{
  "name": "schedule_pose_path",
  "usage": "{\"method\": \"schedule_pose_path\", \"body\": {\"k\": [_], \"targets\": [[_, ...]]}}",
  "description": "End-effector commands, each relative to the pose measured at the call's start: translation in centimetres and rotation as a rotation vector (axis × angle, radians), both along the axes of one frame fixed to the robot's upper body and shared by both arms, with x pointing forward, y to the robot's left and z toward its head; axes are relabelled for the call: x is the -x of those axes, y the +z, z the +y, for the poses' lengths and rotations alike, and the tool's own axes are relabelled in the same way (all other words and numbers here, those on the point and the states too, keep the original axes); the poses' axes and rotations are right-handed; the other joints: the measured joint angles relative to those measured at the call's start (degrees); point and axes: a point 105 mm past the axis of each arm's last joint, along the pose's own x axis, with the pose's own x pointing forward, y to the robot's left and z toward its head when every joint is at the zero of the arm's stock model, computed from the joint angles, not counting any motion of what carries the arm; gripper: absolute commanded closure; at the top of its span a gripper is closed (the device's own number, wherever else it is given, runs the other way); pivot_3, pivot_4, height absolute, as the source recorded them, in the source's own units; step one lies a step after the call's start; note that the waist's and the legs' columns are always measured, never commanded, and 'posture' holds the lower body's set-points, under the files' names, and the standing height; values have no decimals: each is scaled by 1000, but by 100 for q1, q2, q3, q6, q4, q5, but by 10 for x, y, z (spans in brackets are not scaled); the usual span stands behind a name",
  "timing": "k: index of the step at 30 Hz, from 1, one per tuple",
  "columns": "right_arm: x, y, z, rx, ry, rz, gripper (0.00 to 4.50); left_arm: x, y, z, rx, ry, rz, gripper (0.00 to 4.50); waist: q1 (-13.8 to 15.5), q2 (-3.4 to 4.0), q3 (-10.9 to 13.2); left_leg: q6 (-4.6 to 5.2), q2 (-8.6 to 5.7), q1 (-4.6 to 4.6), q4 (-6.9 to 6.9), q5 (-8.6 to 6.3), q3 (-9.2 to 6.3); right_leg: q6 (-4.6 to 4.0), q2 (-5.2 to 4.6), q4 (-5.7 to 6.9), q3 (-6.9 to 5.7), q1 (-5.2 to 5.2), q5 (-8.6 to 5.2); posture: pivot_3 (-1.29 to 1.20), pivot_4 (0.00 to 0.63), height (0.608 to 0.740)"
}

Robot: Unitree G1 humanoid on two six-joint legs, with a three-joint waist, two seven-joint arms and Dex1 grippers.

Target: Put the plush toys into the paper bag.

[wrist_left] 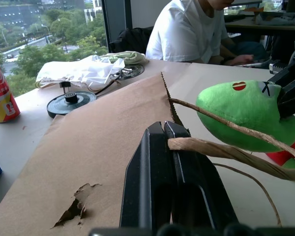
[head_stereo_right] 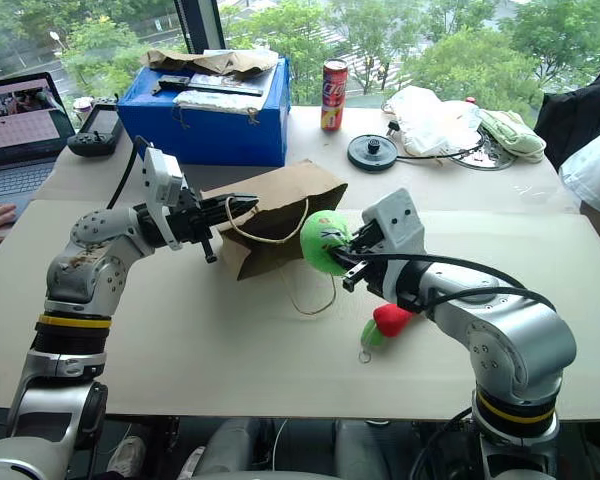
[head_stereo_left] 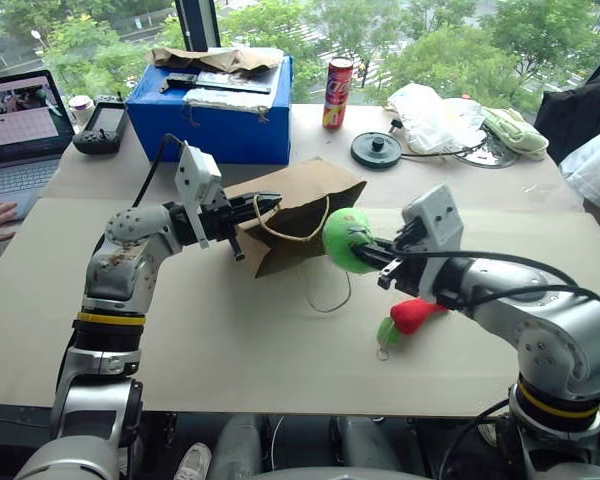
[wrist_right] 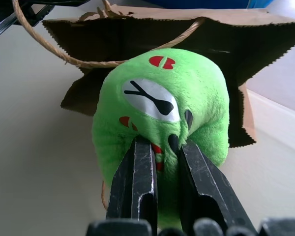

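Right wrist view: green toy [wrist_right: 162,113] pinched in my right gripper [wrist_right: 160,157], held above the table [head_stereo_left: 230,350], just in front of the bag's [head_stereo_left: 300,200] open mouth. Left gripper [head_stereo_left: 270,205] pressed together on a string handle [wrist_left: 221,150] at the bag's rim, bag lifted w/ mouth facing the toy. Red toy [head_stereo_left: 412,315] lies on the table under my right arm, near the bag.

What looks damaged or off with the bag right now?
The paper bag has a ragged tear in its upper panel, seen in the left wrist view. It lies on its side, mouth edge lifted by the shut left gripper, one string handle trailing loose on the table.
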Motion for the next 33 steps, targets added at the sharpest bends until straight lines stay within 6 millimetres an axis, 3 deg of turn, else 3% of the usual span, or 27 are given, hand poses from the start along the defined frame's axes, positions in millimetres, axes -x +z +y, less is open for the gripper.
{"method": "schedule_pose_path", "body": {"k": [1, 9, 16, 21, 25, 33], "targets": [[-8, 0, 14, 28, 20, -22, 3889, 2, 16, -4, 11, -22, -57, 4500, 0, 0, 0, 0, 0, 0, 0, 0, 0, 0, 0, 0, 0, 0, 0, 0, 150, 739], [-50, -8, 25, 56, -67, -20, 3889, 5, 15, -7, 11, -43, -52, 4500, -5, 1, 0, 0, -1, 0, 1, 0, 4, 0, 2, 2, 0, -3, 0, 0, 150, 739], [-103, 2, 26, -30, -298, -40, 3889, 9, 12, -10, -7, -74, -44, 4500, -15, 2, 1, -1, -1, -28, 1, 2, 7, -1, 2, 9, 1, -37, 1, 0, 150, 739], [-114, 6, 26, -127, -413, -25, 3889, 10, 11, -10, -12, -79, -42, 4500, -3, 3, 1, -16, 2, -55, -4, 10, 11, -4, 6, 22, 3, -76, 3, 0, 150, 739], [-114, 8, 31, -175, -418, -16, 2769, 10, 9, -9, -15, -78, -38, 4500, -9, 3, 1, -19, -1, -63, -6, 12, 13, -2, -1, 43, 1, -76, 3, 0, 150, 739], [-103, 15, 36, -204, -366, -9, 77, 9, 8, -9, -16, -72, -35, 4500, -24, 5, 2, -18, 1, -57, -6, 12, 10, -2, 4, 63, 1, -78, 3, 0, 150, 739]]}}
